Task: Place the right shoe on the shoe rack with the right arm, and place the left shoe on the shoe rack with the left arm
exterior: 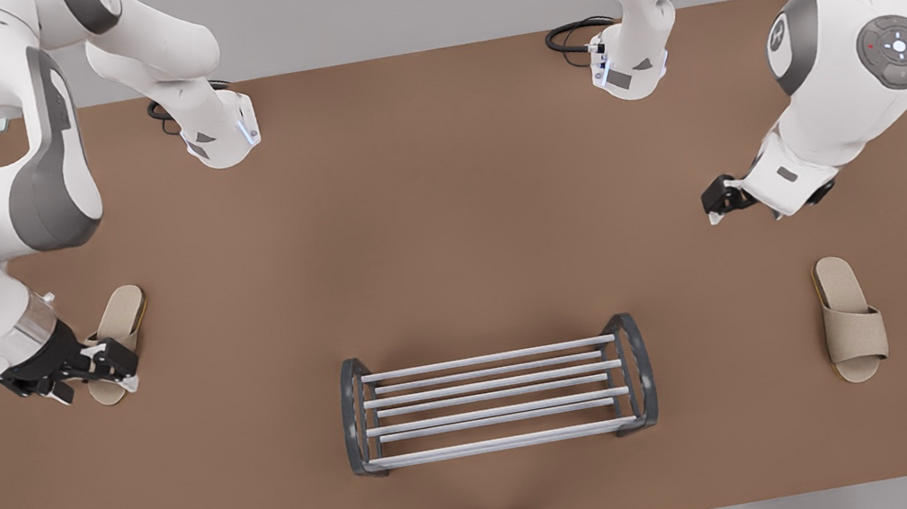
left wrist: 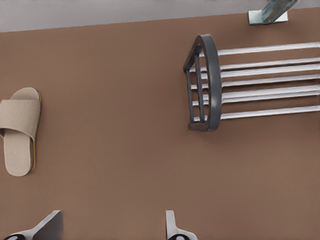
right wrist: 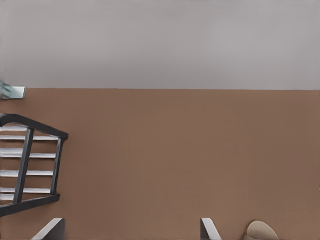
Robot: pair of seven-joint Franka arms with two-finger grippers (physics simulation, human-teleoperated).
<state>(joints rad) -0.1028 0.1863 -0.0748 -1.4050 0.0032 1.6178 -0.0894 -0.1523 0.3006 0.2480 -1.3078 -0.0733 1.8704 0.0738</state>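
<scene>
On the brown table point(exterior: 445, 201) we see the shoe rack point(exterior: 494, 398) near the front edge, the left shoe point(exterior: 851, 319) at the front view's right with the left gripper point(exterior: 718, 203) spread wide well beyond it, and the right shoe point(exterior: 122, 316) at the far left, the right gripper point(exterior: 107, 364) wide, seemingly just beside it.

Beige slippers, a grey-and-silver rack and white arms on plain brown.

The table point(exterior: 445, 201) is a flat, unpatterned brown. The shoe rack point(exterior: 498, 396) has dark grey end frames and silver bars. Both slippers, one at the front view's left point(exterior: 120, 321) and one at its right point(exterior: 849, 317), are beige with a fine woven texture and a tan sole edge. The arms are white with grey panels and black hands.
</scene>
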